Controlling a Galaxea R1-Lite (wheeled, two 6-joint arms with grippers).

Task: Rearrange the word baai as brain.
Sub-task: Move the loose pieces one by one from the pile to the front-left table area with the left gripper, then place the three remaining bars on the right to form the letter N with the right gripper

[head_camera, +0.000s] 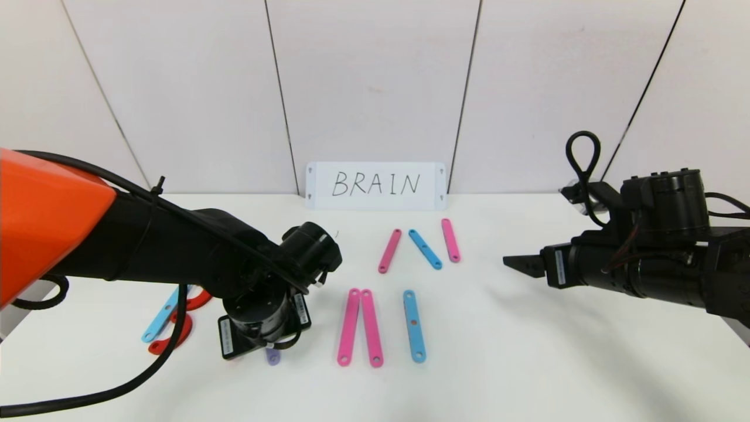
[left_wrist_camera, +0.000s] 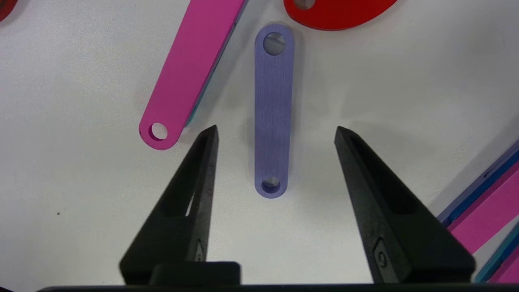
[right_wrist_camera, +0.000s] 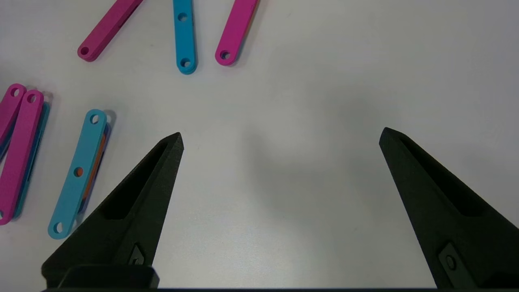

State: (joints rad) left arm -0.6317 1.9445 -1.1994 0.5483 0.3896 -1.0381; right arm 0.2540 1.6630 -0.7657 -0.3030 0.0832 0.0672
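Note:
The word's pieces lie flat on the white table [head_camera: 527, 363]. A blue strip [head_camera: 159, 316] and red arcs [head_camera: 176, 337] lie at the left, partly behind my left arm. Two long pink strips [head_camera: 360, 327] touch at their tops, with a blue strip [head_camera: 413, 325] beside them. Farther back a pink strip [head_camera: 389, 251], a blue strip [head_camera: 425, 249] and a pink strip [head_camera: 450, 240] form an N. My left gripper [left_wrist_camera: 275, 132] is open, pointing down, its jaws either side of the short purple strip [left_wrist_camera: 273, 109], not touching it. My right gripper [right_wrist_camera: 282, 138] is open and empty over bare table.
A white card [head_camera: 376, 185] with handwritten BRAIN leans on the back wall. A pink strip's end [left_wrist_camera: 190, 77] and a red arc's end [left_wrist_camera: 336, 12] lie close to the purple strip. Stacked strips [left_wrist_camera: 486, 207] lie off to one side.

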